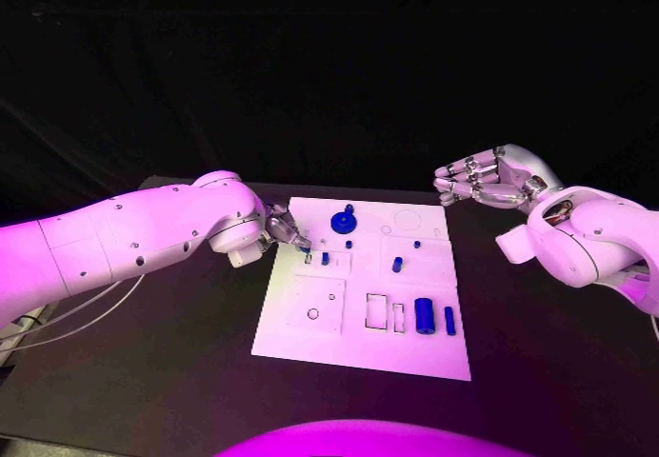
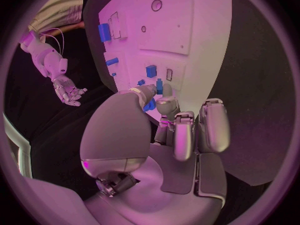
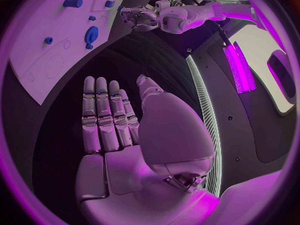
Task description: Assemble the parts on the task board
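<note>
The board [image 1: 360, 324] lies in the middle of the table [image 1: 165, 381]. The left hand [image 1: 286, 230] is at the board's far-left edge, its thumb and a fingertip pinching a small blue part [image 2: 150, 104] just above the surface. A blue disc [image 1: 344, 224] sits just to its right, and two blue cylinders [image 1: 425, 316] lie near the right edge. The right hand [image 1: 484, 177] hovers off the far-right corner, holding nothing, fingers loosely apart.
</note>
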